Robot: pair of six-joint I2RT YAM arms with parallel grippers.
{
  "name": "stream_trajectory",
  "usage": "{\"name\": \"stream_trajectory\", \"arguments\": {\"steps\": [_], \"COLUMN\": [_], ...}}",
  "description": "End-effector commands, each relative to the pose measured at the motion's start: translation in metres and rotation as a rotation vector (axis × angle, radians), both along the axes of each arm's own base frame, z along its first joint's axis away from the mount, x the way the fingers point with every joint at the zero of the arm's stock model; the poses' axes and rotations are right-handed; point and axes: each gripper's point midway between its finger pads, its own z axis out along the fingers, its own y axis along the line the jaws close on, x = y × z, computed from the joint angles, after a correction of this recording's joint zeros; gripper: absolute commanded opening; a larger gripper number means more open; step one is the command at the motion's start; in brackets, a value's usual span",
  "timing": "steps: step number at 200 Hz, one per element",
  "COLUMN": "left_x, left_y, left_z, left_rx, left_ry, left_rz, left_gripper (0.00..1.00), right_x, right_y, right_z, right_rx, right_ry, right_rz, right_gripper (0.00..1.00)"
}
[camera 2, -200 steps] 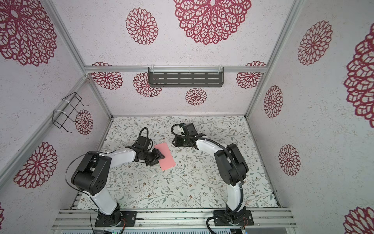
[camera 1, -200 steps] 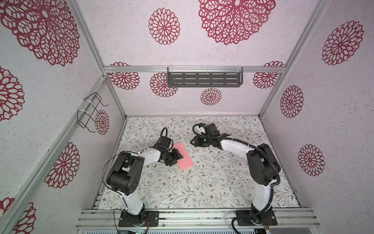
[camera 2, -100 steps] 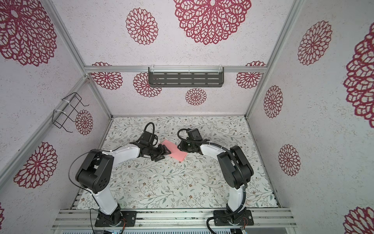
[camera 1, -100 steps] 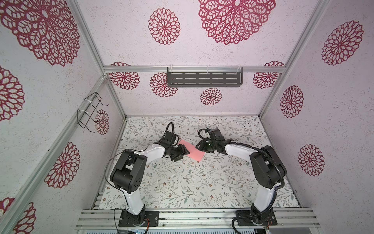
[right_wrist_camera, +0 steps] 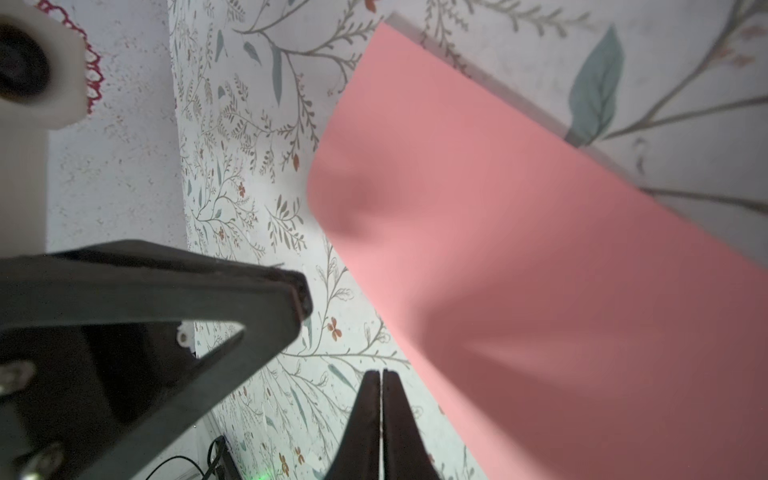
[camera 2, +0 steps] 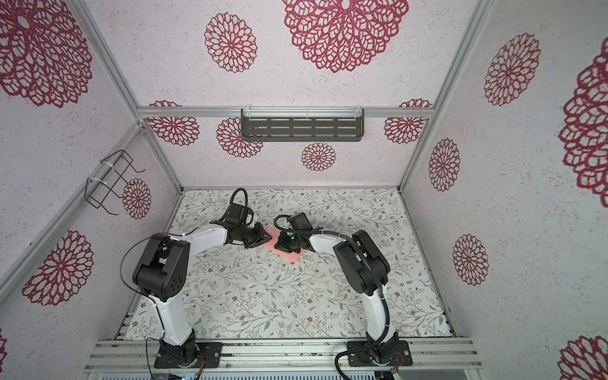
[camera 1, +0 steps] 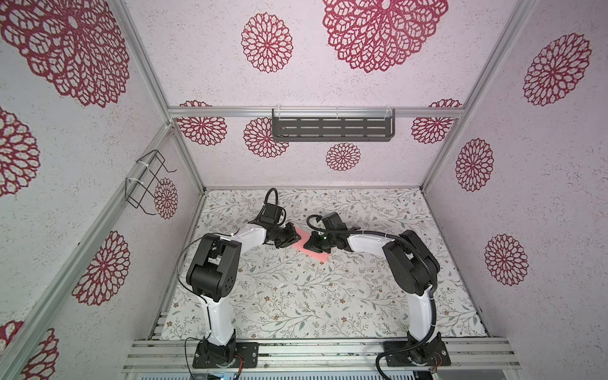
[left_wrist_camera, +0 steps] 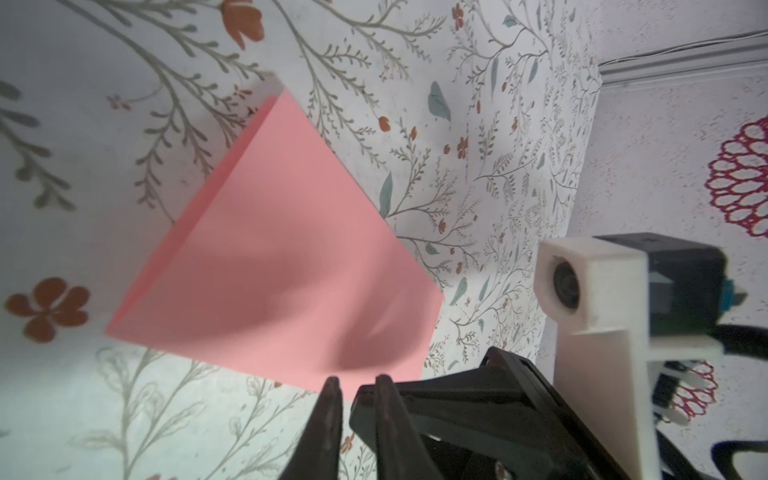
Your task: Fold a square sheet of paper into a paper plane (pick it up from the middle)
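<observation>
Now, sheet of paper (camera 1: 317, 256): salmon-pink, thin and matte. It lies mid-mat toward the back, between the two grippers in both top views.
Fold: doubled over, with two layers showing along one edge in the left wrist view.
Surface: a soft dent and ripple at the end nearest the grippers; a shadow falls on the mat along its edge.
Left gripper (left_wrist_camera: 357, 388): black tapered fingers with a narrow gap, tips at the sheet's edge. I cannot tell whether they pinch it.
Right gripper (right_wrist_camera: 381, 374): black fingers pressed flat together with nothing between them, just beside the sheet's long edge.
Mat (camera 1: 296, 296): pale cloth-like cover printed with grey-green twigs and small rust flowers.
Walls (camera 1: 329, 82): rough pale texture with crimson lace rosettes.
Shelf (camera 1: 332, 129): dark slotted metal on the back wall.
Wire basket (camera 1: 144, 184): thin black wire on the left wall.
</observation>
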Motion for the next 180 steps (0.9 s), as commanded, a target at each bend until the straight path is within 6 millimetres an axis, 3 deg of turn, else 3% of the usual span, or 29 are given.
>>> {"name": "stream_trajectory", "arguments": {"steps": [1,13,15,19,95,180], "left_x": [0.001,0.000,-0.002,-0.003,-0.009,-0.018], "left_y": [-0.006,-0.008,-0.008,-0.008,-0.022,-0.012], "left_z": [-0.001,0.000,-0.012,-0.017,-0.027,-0.053], "left_rx": [-0.017,-0.025,-0.018,-0.016,-0.036,0.026], "left_ry": [-0.005,-0.005,0.021,0.032,0.047,0.095], "left_rz": [-0.027,-0.036,-0.038,-0.038,-0.065,-0.046], "left_gripper": [0.17,0.16,0.16,0.15,0.13,0.12], "right_x": [0.003,0.001,0.001,0.001,-0.004,-0.006], "right_y": [0.004,0.003,0.002,0.002,-0.004,-0.009], "right_z": [0.011,0.005,0.004,0.003,-0.020,-0.030], "right_rx": [0.023,0.012,0.009,0.007,-0.045,-0.068], "right_ry": [0.018,0.034,0.036,0.040,0.074,0.092], "right_rz": [-0.001,-0.003,-0.003,-0.003,0.000,-0.003], "right_gripper": [0.08,0.08,0.08,0.08,0.08,0.07]}}
